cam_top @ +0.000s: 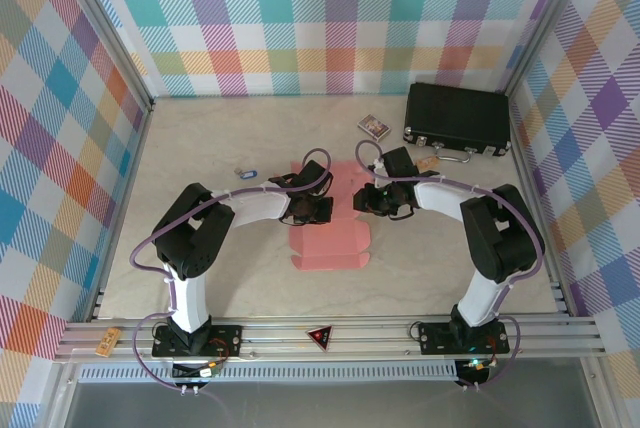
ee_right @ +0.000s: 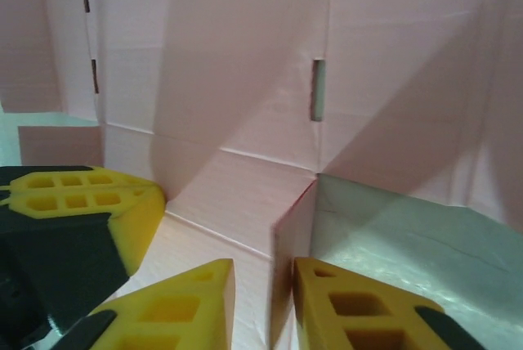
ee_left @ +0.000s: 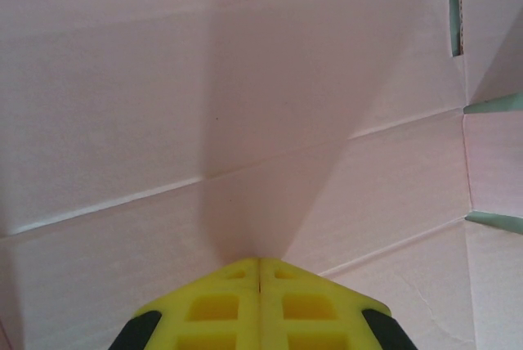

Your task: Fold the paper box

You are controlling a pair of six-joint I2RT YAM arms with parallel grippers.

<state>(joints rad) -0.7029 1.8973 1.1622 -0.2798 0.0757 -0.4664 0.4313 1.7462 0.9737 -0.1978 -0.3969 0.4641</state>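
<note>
The paper box (cam_top: 330, 245) is a salmon-pink die-cut sheet lying at the table's middle, with some flaps raised. My left gripper (cam_top: 318, 210) rests on its left part. In the left wrist view its yellow fingers (ee_left: 260, 266) are shut together, tips down on the creased pink sheet (ee_left: 245, 105), with nothing seen between them. My right gripper (cam_top: 366, 200) is at the sheet's right side. Its fingers are open (ee_right: 263, 272) and straddle an upright pink flap (ee_right: 288, 227). The left gripper's yellow finger (ee_right: 90, 199) stands close by on the left.
A black hard case (cam_top: 458, 116) with latches lies at the back right, with a small patterned card pack (cam_top: 375, 126) to its left. A small blue item (cam_top: 245, 172) lies left of the sheet. Plaid walls enclose the table on three sides.
</note>
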